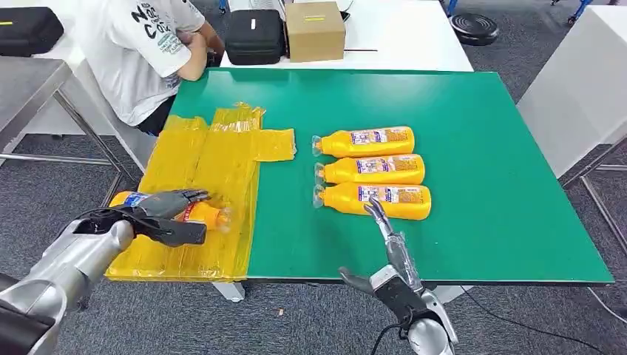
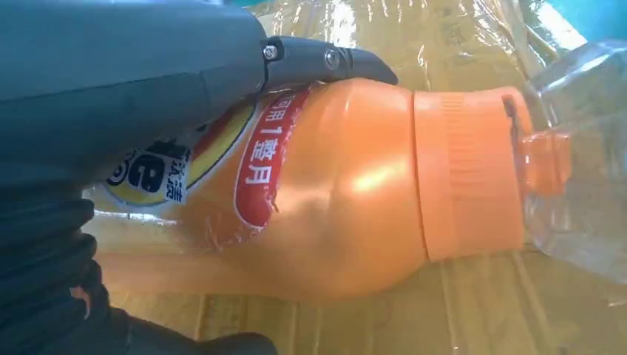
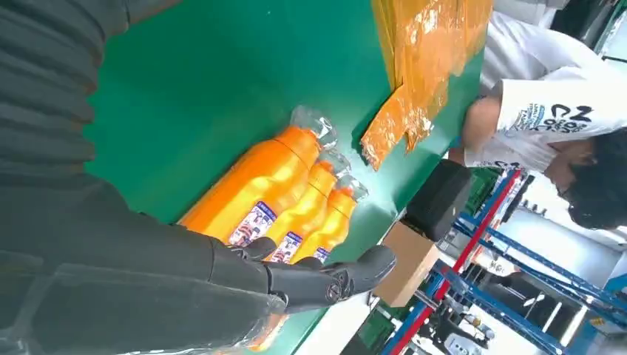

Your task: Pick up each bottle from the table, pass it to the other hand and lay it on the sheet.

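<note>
Three orange bottles lie side by side on the green table: the far one [image 1: 366,140], the middle one [image 1: 373,169] and the near one [image 1: 377,200]. A fourth orange bottle [image 1: 198,214] [image 2: 347,200] lies low over the yellow sheet [image 1: 214,163], and my left hand [image 1: 166,214] grips it around the body. Its clear cap [image 2: 584,155] points toward the table's middle. My right hand [image 1: 388,251] is open with fingers stretched toward the near bottle [image 3: 255,188], just short of it.
A person in a white shirt [image 1: 137,44] sits at the table's far left corner. A black case [image 1: 255,35] and a cardboard box [image 1: 316,29] stand on the white table behind. A white table [image 1: 584,89] is at the right.
</note>
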Controlling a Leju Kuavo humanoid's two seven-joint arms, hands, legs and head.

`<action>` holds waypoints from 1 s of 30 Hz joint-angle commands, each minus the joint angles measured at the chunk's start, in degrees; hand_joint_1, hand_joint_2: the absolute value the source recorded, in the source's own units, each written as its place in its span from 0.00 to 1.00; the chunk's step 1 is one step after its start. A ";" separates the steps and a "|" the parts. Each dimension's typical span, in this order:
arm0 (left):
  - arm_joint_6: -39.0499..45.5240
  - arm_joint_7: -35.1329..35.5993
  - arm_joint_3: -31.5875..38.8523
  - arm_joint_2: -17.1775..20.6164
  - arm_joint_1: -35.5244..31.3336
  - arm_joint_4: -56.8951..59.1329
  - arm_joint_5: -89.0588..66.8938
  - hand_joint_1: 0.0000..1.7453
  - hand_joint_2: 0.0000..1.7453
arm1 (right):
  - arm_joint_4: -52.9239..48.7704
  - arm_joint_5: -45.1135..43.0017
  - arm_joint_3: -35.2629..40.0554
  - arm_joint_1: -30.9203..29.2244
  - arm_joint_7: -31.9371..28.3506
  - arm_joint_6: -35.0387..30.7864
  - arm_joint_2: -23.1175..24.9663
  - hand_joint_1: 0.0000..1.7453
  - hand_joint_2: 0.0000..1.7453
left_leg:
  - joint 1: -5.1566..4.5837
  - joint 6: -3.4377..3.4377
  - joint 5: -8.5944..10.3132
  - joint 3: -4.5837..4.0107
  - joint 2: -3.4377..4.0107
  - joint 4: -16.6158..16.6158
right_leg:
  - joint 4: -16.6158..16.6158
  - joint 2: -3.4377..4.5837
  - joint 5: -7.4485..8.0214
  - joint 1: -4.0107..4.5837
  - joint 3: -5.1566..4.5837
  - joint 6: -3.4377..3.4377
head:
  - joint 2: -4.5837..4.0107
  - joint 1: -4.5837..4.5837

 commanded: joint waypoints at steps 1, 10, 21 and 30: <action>-0.46 -0.25 -4.68 1.25 -1.63 0.60 0.76 0.00 1.00 | 3.72 -0.58 -1.00 -2.43 -0.37 0.20 -0.49 0.00 1.00 | 0.04 -0.06 -0.05 0.07 0.07 0.00 | -0.02 0.05 -0.02 0.04 0.06 -0.05 | 0.00 0.00; 3.08 -1.53 -3.10 1.01 1.51 -1.98 6.89 0.00 1.00 | 3.18 -1.28 -1.27 -1.18 -0.41 -0.03 -0.54 0.00 1.00 | 0.02 -0.05 -0.04 0.07 0.01 -0.04 | -0.06 -0.01 -0.04 0.02 0.07 -0.04 | 0.00 0.00; 1.37 -2.47 -4.12 2.08 2.66 -8.63 12.33 0.00 1.00 | 3.46 -1.49 -1.76 -1.94 -0.03 -0.05 -0.03 0.00 1.00 | 0.06 -0.08 -0.09 -0.06 0.03 0.03 | -0.02 0.01 -0.06 0.07 -0.02 -0.07 | 0.00 0.00; -1.05 -2.56 -5.92 4.71 2.70 -12.54 13.68 0.00 1.00 | 4.33 -1.67 -1.77 -2.53 0.08 0.20 0.06 0.00 1.00 | 0.06 -0.07 -0.08 -0.14 0.06 0.03 | -0.01 0.05 -0.05 0.07 -0.11 -0.06 | 0.00 0.00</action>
